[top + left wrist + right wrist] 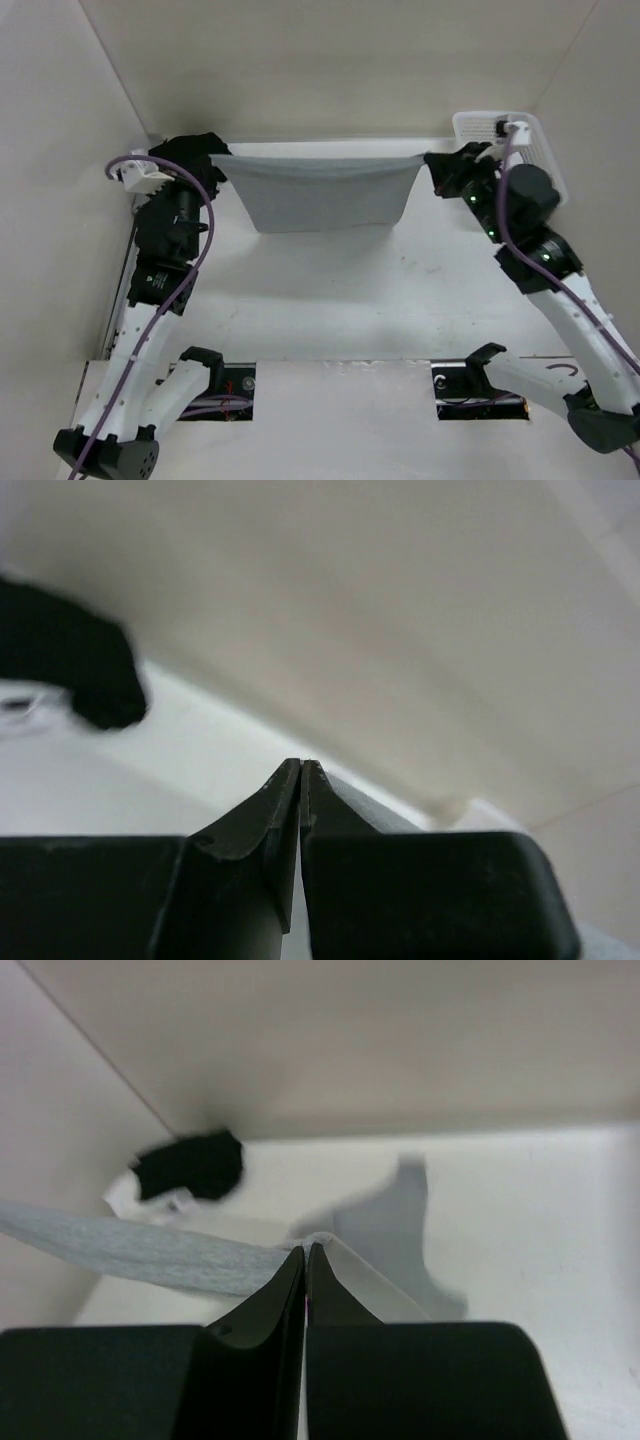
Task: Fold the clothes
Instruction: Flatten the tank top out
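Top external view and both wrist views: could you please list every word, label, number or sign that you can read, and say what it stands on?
No text can be read in any view.
A small dark mark on the right arm's white link: too small to read.
The grey tank top: plain, no print or label showing.

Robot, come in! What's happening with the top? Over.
Shut on top: left gripper, right gripper. Stretched taut between them. Nearby: black pile, back left.

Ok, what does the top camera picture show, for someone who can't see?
A plain heather-grey knit tank top hangs stretched at the back of the white table, the left gripper and right gripper pinching its top corners.
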`<state>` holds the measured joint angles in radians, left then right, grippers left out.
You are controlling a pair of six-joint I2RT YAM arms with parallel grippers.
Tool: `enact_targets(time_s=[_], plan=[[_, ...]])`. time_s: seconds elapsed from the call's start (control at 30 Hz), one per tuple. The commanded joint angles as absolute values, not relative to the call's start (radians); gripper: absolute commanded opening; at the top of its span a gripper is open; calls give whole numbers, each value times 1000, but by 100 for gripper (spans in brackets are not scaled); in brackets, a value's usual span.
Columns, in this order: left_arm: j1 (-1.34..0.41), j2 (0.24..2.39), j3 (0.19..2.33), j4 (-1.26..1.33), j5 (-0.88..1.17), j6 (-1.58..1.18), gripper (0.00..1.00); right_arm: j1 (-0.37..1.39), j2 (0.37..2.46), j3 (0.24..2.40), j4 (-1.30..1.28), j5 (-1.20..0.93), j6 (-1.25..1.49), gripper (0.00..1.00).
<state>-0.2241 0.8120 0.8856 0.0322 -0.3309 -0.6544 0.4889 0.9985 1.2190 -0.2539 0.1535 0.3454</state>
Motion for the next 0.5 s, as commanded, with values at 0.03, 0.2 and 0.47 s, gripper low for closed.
enact_targets(time_s=[0.03, 0.2, 0.47], plan=[[-297, 768, 1155, 78, -367, -595, 1, 584, 911, 1515, -233, 288, 264, 1], [-312, 886, 1328, 97, -406, -509, 1, 584, 1051, 1758, -294, 288, 209, 1], [-216, 1117, 1350, 115, -367, -538, 1, 397, 1290, 1839, -279, 104, 262, 1]])
